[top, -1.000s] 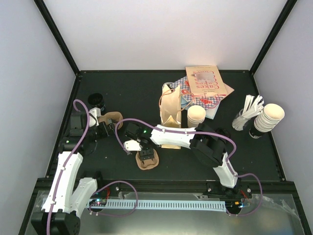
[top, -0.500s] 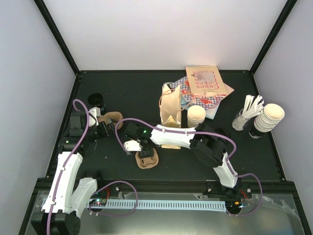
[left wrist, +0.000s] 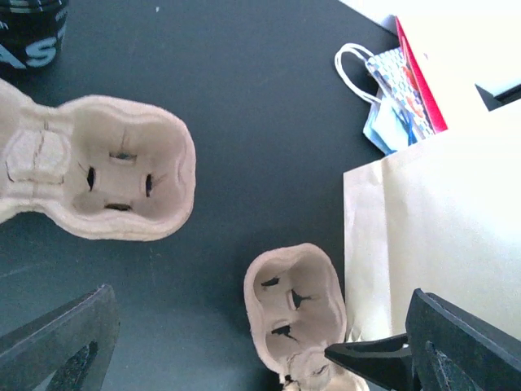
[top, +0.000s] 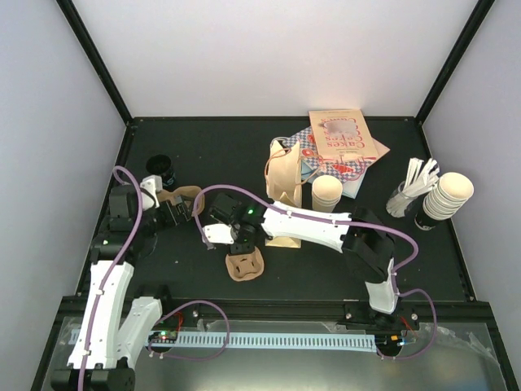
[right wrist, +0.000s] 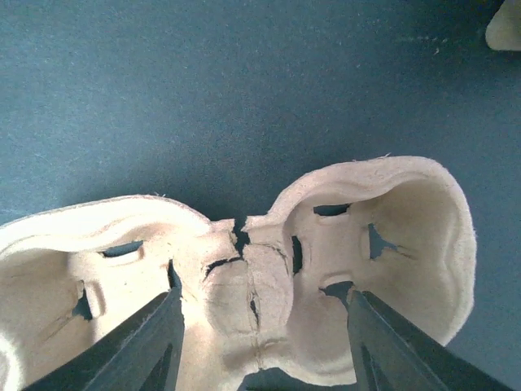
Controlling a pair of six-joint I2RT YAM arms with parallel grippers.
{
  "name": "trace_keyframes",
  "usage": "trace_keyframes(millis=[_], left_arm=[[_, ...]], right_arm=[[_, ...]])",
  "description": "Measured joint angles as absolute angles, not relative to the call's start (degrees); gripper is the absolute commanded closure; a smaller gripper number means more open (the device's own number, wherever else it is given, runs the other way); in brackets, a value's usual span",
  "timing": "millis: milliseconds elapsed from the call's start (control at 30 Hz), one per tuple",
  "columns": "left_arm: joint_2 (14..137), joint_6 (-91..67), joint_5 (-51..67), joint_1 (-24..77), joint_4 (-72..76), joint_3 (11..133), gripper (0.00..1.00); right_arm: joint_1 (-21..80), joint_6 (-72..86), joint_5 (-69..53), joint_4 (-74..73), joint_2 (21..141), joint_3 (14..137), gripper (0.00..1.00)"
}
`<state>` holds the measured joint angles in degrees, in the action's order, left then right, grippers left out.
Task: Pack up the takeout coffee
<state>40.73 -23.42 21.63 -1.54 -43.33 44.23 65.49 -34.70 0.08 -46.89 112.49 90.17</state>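
Two grippers, both released: my right gripper [right wrist: 262, 297] straddles the middle of the near cup carrier [right wrist: 407, 220]; my left gripper [left wrist: 256, 334] hovers by the far carrier [left wrist: 106, 179].

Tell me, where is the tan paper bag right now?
In the top view the tan paper bag stands near the middle of the table, just left of a stack of lidless cream cups, behind the right arm.

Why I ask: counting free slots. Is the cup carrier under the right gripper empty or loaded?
Empty. The right wrist view shows both wells of the cup carrier bare, no cup seated, beneath the open right gripper.
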Motion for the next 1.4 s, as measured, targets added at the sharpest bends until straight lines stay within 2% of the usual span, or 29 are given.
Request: trace_keyframes(millis=[33, 233, 267, 333, 400, 1000, 1400], left_arm=[[40.3, -23.3, 21.5, -1.5, -43.4, 44.5, 0.01], [39.4, -23.0, 20.9, -1.5, -43.8, 44.9, 0.01], [39.4, -23.0, 20.9, -1.5, -43.9, 44.9, 0.01], [39.4, -23.0, 20.9, -1.5, -44.1, 44.9, 0.01], [39.4, -22.9, 20.9, -1.5, -44.2, 44.9, 0.01], [39.9, -22.7, 20.8, -1.5, -44.3, 44.9, 0.01], [40.1, -22.6, 20.8, -1.5, -44.2, 44.9, 0.01]], right_arm=[[65.5, -34.6, -0.1, -46.9, 112.1, 90.2, 0.31], [65.5, -34.7, -0.1, -46.5, 111.7, 89.7, 0.25], [65.5, -35.1, -0.1, -46.3, 111.7, 89.4, 0.21], [65.5, -36.0, -0.2, -46.3, 111.7, 88.9, 0.05], [65.3, -37.0, -0.5, -46.2, 111.8, 88.8, 0.01], [62.7, -39.4, -4.7, -49.1, 119.7, 92.2, 0.12], [62.7, -38.1, -5.2, -49.0, 121.5, 92.0, 0.33]])
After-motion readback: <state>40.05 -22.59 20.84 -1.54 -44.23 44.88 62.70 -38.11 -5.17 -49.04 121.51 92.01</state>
